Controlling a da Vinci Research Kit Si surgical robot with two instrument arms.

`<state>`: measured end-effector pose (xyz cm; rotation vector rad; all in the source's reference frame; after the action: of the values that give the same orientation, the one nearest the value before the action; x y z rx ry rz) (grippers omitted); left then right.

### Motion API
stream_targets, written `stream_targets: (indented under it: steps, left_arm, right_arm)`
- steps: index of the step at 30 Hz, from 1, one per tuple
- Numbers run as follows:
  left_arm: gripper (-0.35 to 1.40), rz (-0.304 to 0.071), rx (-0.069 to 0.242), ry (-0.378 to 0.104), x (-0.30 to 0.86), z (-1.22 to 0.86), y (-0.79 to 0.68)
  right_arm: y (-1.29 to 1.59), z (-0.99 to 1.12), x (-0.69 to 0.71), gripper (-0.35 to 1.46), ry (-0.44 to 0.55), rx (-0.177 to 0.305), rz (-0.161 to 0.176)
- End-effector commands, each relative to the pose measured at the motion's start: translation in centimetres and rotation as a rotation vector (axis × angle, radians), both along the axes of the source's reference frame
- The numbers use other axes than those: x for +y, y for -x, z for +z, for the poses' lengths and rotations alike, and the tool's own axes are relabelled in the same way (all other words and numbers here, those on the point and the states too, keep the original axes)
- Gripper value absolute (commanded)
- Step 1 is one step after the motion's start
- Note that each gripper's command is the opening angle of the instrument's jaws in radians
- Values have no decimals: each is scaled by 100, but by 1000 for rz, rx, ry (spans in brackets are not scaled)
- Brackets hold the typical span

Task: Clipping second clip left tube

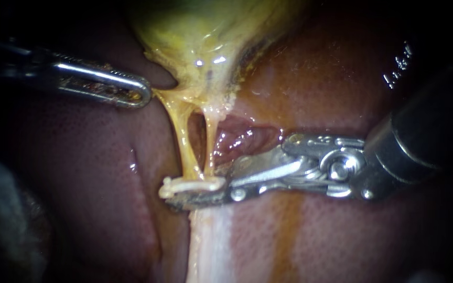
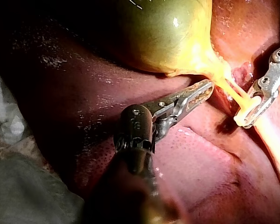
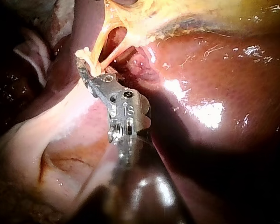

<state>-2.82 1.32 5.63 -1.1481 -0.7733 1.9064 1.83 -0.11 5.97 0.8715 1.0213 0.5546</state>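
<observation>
Two yellow tubes run down from the gallbladder point(image 1: 205, 36): the thicker left tube point(image 1: 184, 141) and the thinner right tube point(image 1: 211, 137). My right instrument point(image 1: 184, 193) comes in from the right, and its jaws hold a white clip point(image 1: 192, 184) across the foot of the tubes. I cannot tell whether the clip encloses one tube or both. The left wrist view shows the same clip point(image 2: 246, 119) at the tube's end. My left instrument point(image 1: 137, 94) grips the tissue at the left of the gallbladder neck, its jaws shut on it.
Dark red liver point(image 1: 331, 78) surrounds the tubes on both sides. A pale band of tissue point(image 1: 211, 246) runs down from under the clip. Grey-white cloth point(image 2: 9, 116) lies at the far left edge of the field.
</observation>
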Motion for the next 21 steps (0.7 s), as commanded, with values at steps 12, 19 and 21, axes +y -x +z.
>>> stream_targets:
  steps: [12, 19, 21]
  left_arm:
    - [-35, 0, 0, 0, 0, 0, -1]
    - [-35, 1, -1, 0, -1, 0, -3]
    - [-35, 2, -1, 0, -1, 0, -3]
  right_arm:
    - [-2, 1, 1, 50, 3, 34, 43]
    - [17, 4, 2, 50, 13, 46, 39]
    - [25, 6, 3, 50, 12, 47, 38]
